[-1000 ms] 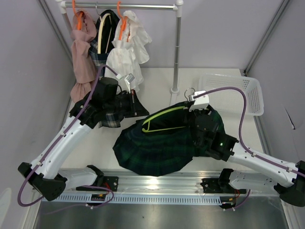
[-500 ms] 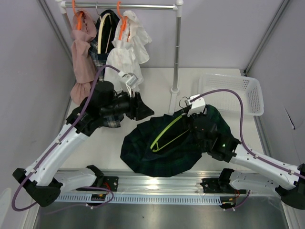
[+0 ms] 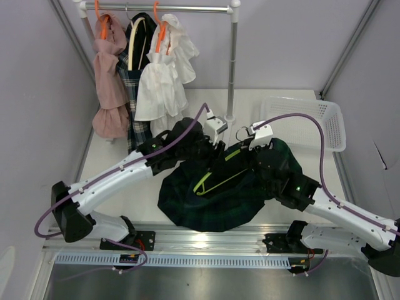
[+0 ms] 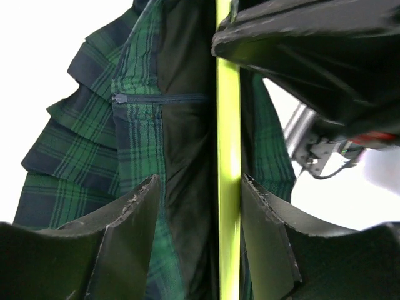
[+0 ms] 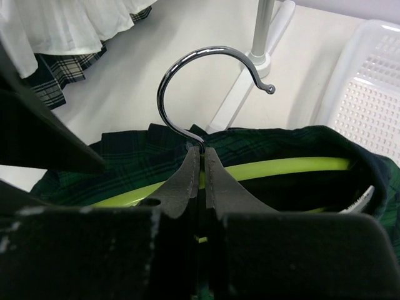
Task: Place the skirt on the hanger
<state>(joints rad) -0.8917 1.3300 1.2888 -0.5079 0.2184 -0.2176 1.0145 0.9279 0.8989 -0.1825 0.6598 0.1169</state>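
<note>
The dark green plaid skirt [image 3: 212,203] lies bunched on the table between the arms, with the lime-green hanger [image 3: 219,178] lying slanted inside its waist. My right gripper [image 3: 247,142] is shut on the hanger's neck [image 5: 201,153], just under the chrome hook [image 5: 200,62]. My left gripper [image 3: 215,150] hovers over the skirt's upper edge with its jaws open. In the left wrist view the hanger's green bar [image 4: 229,187] runs between the fingers [image 4: 140,206], close to the right one. The skirt's waistband and zipper [image 4: 159,98] lie beside the bar.
A clothes rail on a white pole [image 3: 232,69] stands at the back. On it hang a pink garment [image 3: 109,81], a plaid one [image 3: 134,100] and a white one [image 3: 159,81]. A white basket [image 3: 325,119] sits at the back right.
My left arm swung from the hanging clothes on the left to the skirt's top edge, and its jaws opened partway. The hanger tilted from nearly level to slanted. The right gripper kept its hold.
</note>
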